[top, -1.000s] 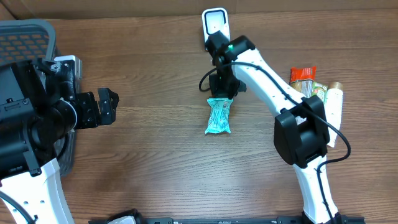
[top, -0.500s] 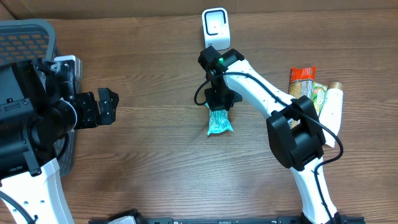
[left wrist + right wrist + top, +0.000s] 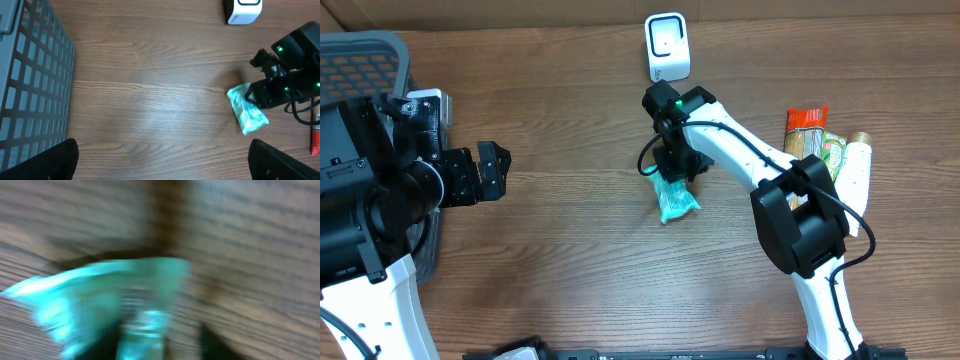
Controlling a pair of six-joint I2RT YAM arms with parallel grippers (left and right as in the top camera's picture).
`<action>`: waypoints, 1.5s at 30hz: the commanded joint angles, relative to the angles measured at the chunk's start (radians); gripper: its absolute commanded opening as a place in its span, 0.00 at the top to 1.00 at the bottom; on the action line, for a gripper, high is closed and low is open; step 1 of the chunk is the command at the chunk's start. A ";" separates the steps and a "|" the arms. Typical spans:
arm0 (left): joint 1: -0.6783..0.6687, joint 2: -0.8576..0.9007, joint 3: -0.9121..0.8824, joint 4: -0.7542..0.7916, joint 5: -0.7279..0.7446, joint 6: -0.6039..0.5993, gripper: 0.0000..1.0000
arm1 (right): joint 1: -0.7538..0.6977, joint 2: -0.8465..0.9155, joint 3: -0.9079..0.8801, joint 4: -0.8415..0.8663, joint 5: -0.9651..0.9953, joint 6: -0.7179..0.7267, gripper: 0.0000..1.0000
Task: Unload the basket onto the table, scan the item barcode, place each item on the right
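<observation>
Packet of teal crinkled plastic point(image 3: 677, 201) lies on the brown wooden worktop point(image 3: 570, 240), apart from the white box-shaped scanner point(image 3: 666, 46). Over its upper end sits the right gripper point(image 3: 676, 172); its wrist view is blurred, so I cannot tell whether it pinches anything. Well apart, beside the grey mesh basket point(image 3: 370, 50), the left gripper point(image 3: 498, 171) hangs spread wide.

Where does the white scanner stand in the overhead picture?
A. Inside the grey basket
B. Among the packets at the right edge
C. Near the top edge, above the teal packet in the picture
C: the white scanner stands alone near the top edge, the teal packet lies lower in the picture, and the grey basket is far to the left.
</observation>
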 commanded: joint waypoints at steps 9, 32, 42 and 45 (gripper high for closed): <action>0.004 0.003 -0.004 0.002 0.009 0.019 0.00 | -0.013 0.014 0.010 0.001 0.032 -0.016 0.25; 0.004 0.003 -0.004 0.001 0.009 0.019 0.00 | 0.080 -0.175 -0.041 -0.103 -0.510 -0.117 0.28; 0.004 0.003 -0.004 0.001 0.009 0.019 0.01 | 0.121 -0.175 -0.251 -0.048 -0.426 -0.108 0.27; 0.004 0.003 -0.004 0.002 0.009 0.019 0.00 | 0.103 -0.175 -0.262 -0.049 -0.350 -0.085 0.26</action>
